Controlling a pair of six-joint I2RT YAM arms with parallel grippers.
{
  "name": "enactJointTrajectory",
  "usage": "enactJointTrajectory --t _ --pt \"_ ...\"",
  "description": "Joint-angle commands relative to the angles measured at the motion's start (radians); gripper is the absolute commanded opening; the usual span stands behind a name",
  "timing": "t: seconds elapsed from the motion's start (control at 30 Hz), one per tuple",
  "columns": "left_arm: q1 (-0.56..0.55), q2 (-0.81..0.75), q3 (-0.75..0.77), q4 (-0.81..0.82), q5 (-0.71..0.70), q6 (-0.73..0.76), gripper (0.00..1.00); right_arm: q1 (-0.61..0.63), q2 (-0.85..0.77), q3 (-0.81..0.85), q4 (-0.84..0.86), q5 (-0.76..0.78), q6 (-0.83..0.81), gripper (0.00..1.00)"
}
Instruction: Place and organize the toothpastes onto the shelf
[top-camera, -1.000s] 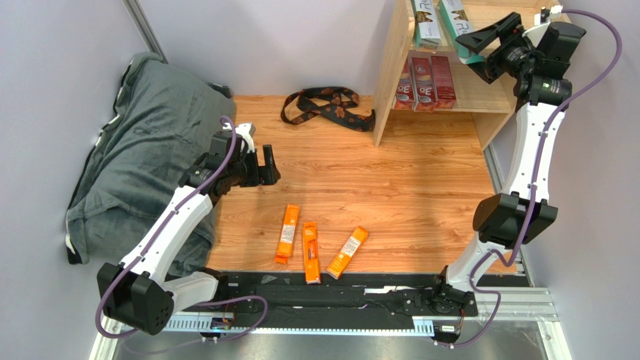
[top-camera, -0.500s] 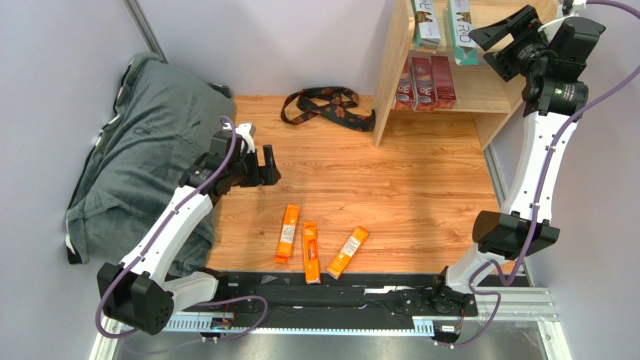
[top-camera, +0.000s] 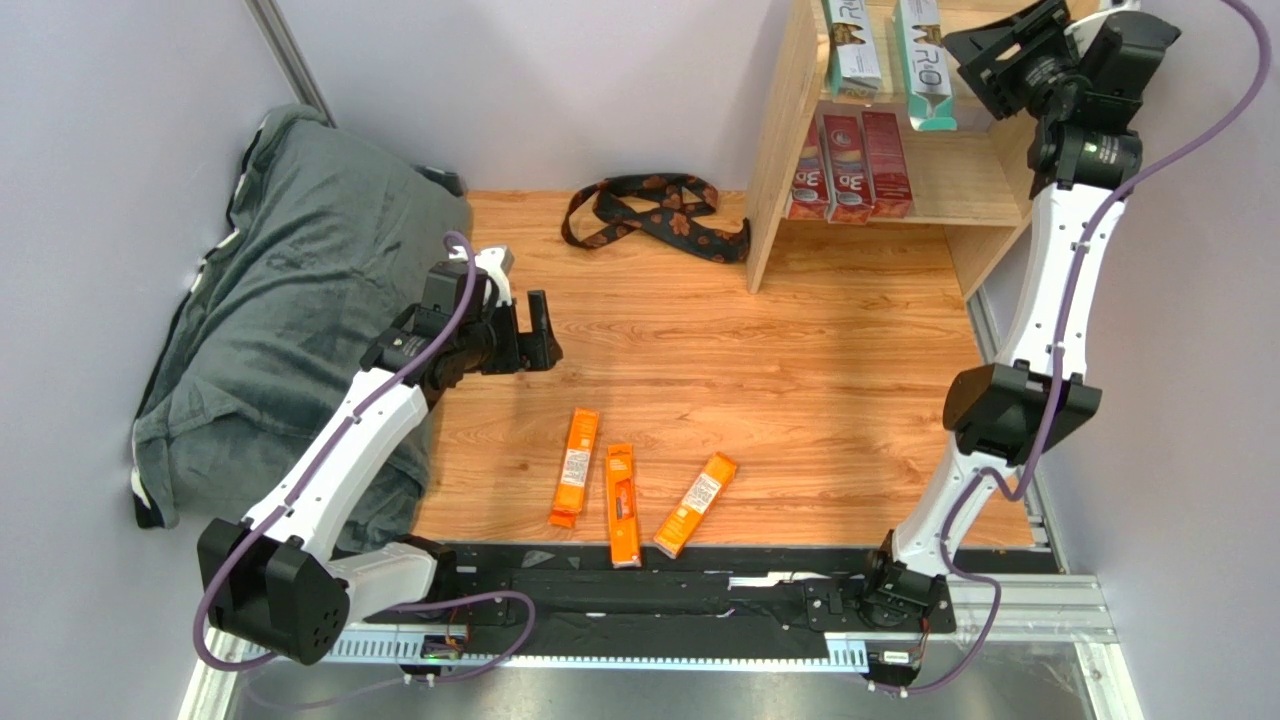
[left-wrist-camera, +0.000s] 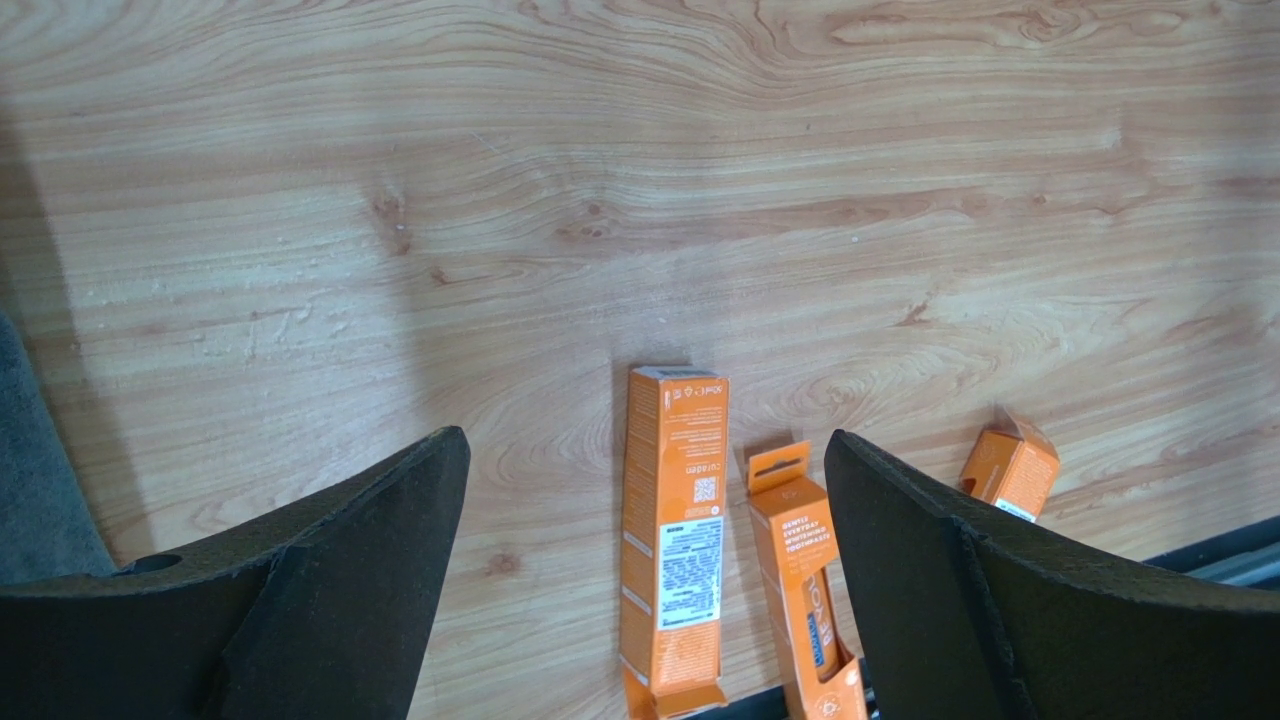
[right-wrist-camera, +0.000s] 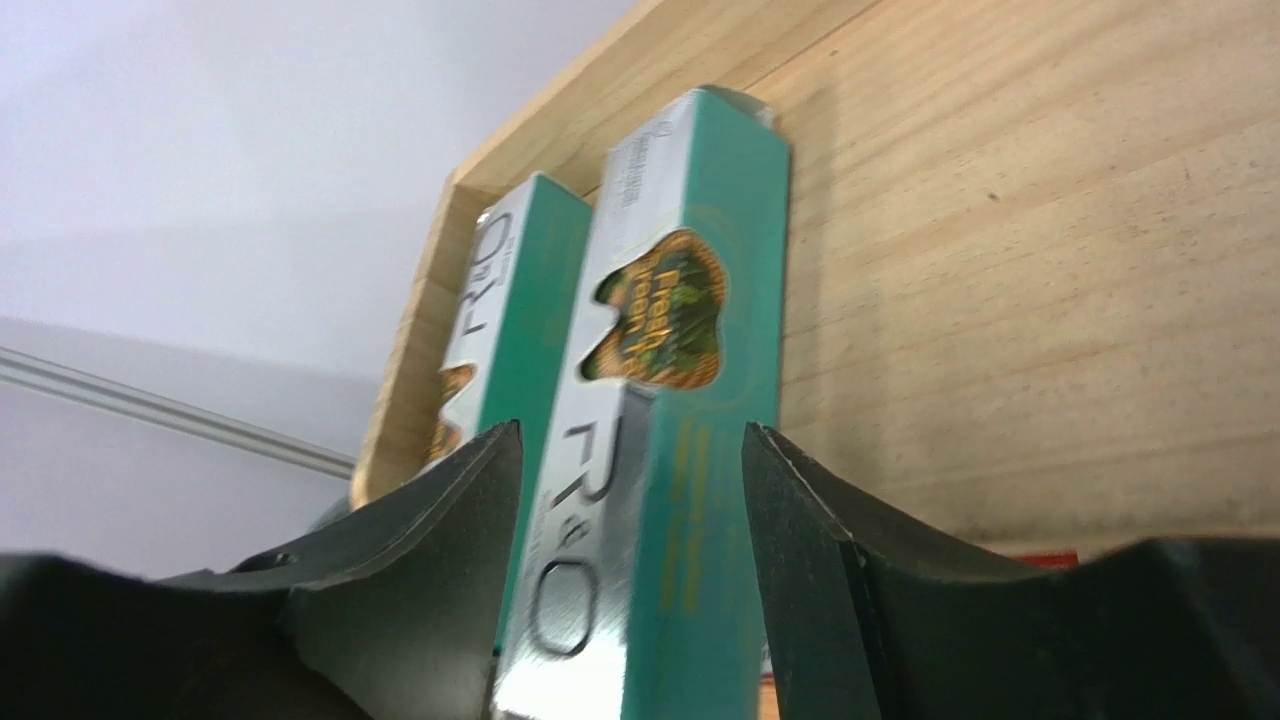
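The shelf (top-camera: 781, 150) stands at the far right. On its top lie a silver-white toothpaste (top-camera: 852, 42) and, beside it, a teal toothpaste (top-camera: 920, 60) (right-wrist-camera: 684, 435). Three dark red toothpastes (top-camera: 849, 168) stand on the lower tier. My right gripper (top-camera: 974, 57) (right-wrist-camera: 628, 435) hovers just right of the teal box, jaws partly apart and holding nothing. Three orange toothpastes (top-camera: 574, 467) (top-camera: 621, 504) (top-camera: 696, 504) lie on the table near the front edge. My left gripper (top-camera: 537, 330) (left-wrist-camera: 643, 440) hangs wide open above the table behind them, empty.
A black-and-brown strap (top-camera: 654, 210) lies left of the shelf. A grey bundle of cloth (top-camera: 271, 270) fills the left side, beside my left arm. A black rail (top-camera: 721, 578) runs along the near edge. A wall stands close on the right.
My right gripper drew back to the right from the teal box on the shelf top, and its jaws narrowed. The left arm has not moved.
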Motion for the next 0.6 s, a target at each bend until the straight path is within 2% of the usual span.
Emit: enactJointTrajectory --t 0.0,0.17,0.4,0.57 --pt "-0.001 0.009 0.008 0.025 -0.004 0.023 0.97 0.021 0.057 0.04 0.059 -0.041 0.055 0.59" --pt "-0.001 0.011 0.01 0.023 -0.005 0.025 0.97 0.048 0.088 0.017 0.088 -0.039 0.058 0.58" --pt "-0.001 0.017 0.011 0.023 -0.01 0.025 0.97 0.066 0.141 0.044 0.142 -0.07 0.115 0.49" --pt "-0.001 0.018 0.014 0.02 -0.007 0.028 0.97 0.071 0.152 0.044 0.171 -0.055 0.14 0.49"
